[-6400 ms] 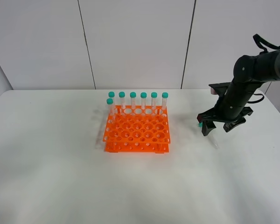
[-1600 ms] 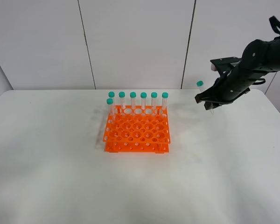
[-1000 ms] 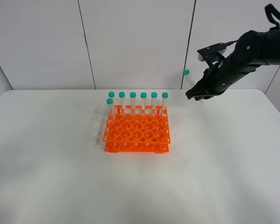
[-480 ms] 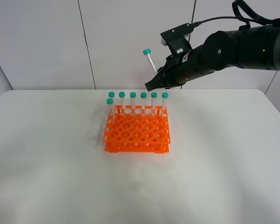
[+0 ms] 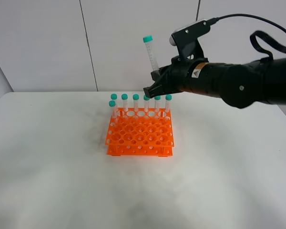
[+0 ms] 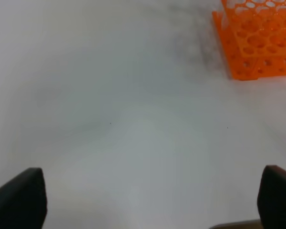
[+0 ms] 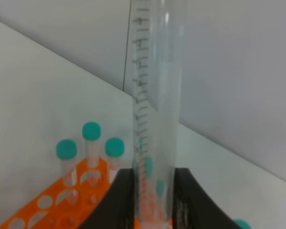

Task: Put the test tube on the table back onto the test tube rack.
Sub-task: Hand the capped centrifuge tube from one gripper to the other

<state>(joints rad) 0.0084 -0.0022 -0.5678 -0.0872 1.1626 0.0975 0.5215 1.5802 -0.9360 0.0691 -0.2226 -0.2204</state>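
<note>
My right gripper (image 5: 155,80) is shut on the test tube (image 5: 151,55) and holds it nearly upright, teal cap on top, in the air above the back row of the orange test tube rack (image 5: 139,134). Several other capped tubes (image 5: 136,102) stand along the rack's back row and left side. In the right wrist view the clear tube (image 7: 155,109) sits between the black fingers (image 7: 120,200), with the rack (image 7: 57,212) and teal caps (image 7: 91,130) below. My left gripper (image 6: 150,200) is open and empty over the white table (image 6: 109,119); the rack's corner (image 6: 257,43) shows in that view.
The rack stands in the middle of the white table (image 5: 52,181). A panelled white wall (image 5: 133,38) runs behind the table's far edge. The right arm (image 5: 238,83) stretches in from the right, above the table. The left arm does not show in the exterior view.
The right arm has lifted the tube off the table at the right and carried it left and up to above the rack's back row, turning it upright. The rack's tubes have not moved.
</note>
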